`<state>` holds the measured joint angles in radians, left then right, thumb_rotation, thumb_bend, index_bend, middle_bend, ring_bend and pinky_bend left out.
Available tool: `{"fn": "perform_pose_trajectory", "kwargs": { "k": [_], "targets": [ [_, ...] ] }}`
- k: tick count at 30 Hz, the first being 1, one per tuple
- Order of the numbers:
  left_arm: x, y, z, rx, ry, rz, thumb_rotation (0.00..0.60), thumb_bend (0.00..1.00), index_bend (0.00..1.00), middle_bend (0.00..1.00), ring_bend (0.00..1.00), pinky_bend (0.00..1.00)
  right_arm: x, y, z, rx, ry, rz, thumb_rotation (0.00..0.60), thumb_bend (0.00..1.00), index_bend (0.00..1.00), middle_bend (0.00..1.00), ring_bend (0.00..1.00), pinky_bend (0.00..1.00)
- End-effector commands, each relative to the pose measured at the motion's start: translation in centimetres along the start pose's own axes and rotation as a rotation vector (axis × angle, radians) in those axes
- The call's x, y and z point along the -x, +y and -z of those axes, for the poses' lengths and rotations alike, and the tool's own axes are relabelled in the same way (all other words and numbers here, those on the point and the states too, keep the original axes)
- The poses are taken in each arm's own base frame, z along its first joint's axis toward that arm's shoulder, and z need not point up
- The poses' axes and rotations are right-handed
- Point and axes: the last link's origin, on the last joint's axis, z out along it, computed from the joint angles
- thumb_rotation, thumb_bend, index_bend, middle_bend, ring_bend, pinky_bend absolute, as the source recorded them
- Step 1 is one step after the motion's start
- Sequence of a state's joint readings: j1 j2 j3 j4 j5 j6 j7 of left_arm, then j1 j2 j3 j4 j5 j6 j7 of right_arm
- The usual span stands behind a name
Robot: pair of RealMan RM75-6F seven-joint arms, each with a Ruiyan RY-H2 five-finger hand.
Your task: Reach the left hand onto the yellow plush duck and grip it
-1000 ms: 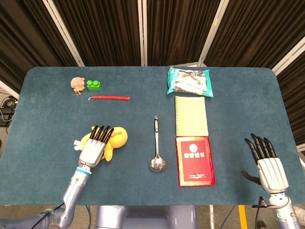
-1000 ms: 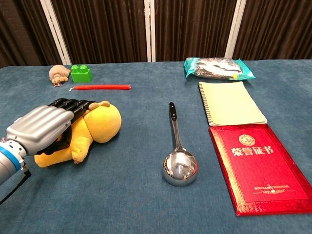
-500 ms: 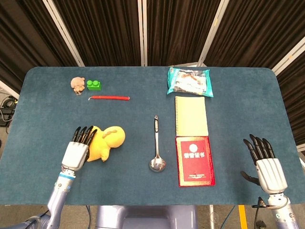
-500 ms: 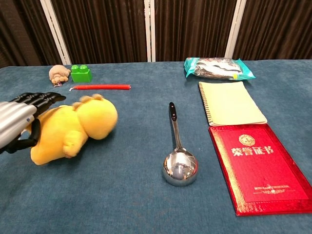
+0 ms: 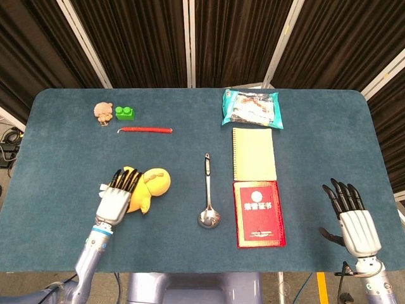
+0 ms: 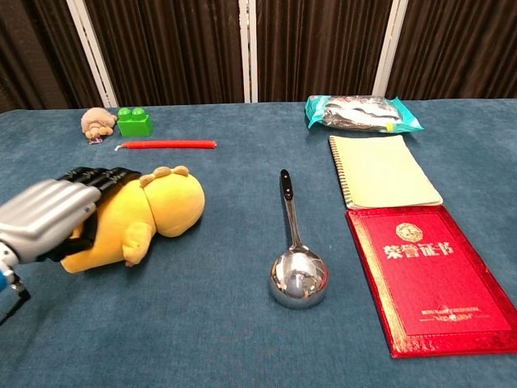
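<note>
The yellow plush duck point(image 5: 152, 183) lies on its side on the blue table point(image 5: 76, 152), left of the middle, with its head towards the right. My left hand point(image 5: 116, 201) rests on the duck's rear half, its dark fingers stretched over the back. In the chest view the left hand point(image 6: 48, 218) covers the tail end of the duck point(image 6: 170, 206), with the thumb low at the near side. The fingers do not plainly close around the plush. My right hand point(image 5: 351, 218) hovers at the table's near right corner, fingers spread, holding nothing.
A metal spoon point(image 5: 207, 196) lies right of the duck. Further right lie a red booklet point(image 5: 259, 212), a yellow notebook point(image 5: 254, 154) and a snack bag point(image 5: 251, 107). At the far left are a red stick point(image 5: 145, 130), a green brick point(image 5: 124, 113) and a small tan toy point(image 5: 102, 112).
My left hand slid off to the left, tipping the duck up, then came back onto its rear half. The duck has settled on its side again. The right hand barely moved.
</note>
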<state>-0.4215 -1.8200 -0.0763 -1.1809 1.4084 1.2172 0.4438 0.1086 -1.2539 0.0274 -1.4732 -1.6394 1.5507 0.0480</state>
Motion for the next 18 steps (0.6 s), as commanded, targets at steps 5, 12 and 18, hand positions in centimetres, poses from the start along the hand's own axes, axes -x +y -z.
{"fn": "perform_pose_trajectory", "kwargs": {
  "k": [5,12,18],
  "targets": [
    [0.0,1.9,-1.3,0.011,-0.001,0.005,0.6,1.0,0.0,0.0,0.0,0.0,-0.3,-0.3,0.2,-0.012,0.007,-0.002,0.6,0.18,0.0,0.0,0.0,0.0],
    [-2.4,3.9,-1.6,0.047,0.063,0.035,0.6,1.0,0.0,0.0,0.0,0.0,-0.2,-0.9,0.7,-0.042,-0.001,-0.003,0.6,0.18,0.0,0.0,0.0,0.0],
    [-3.5,2.1,0.6,0.027,0.102,0.043,0.6,1.0,0.0,0.0,0.0,0.0,-0.5,-1.1,1.0,-0.056,0.009,-0.008,0.6,0.18,0.0,0.0,0.0,0.0]
  ]
}}
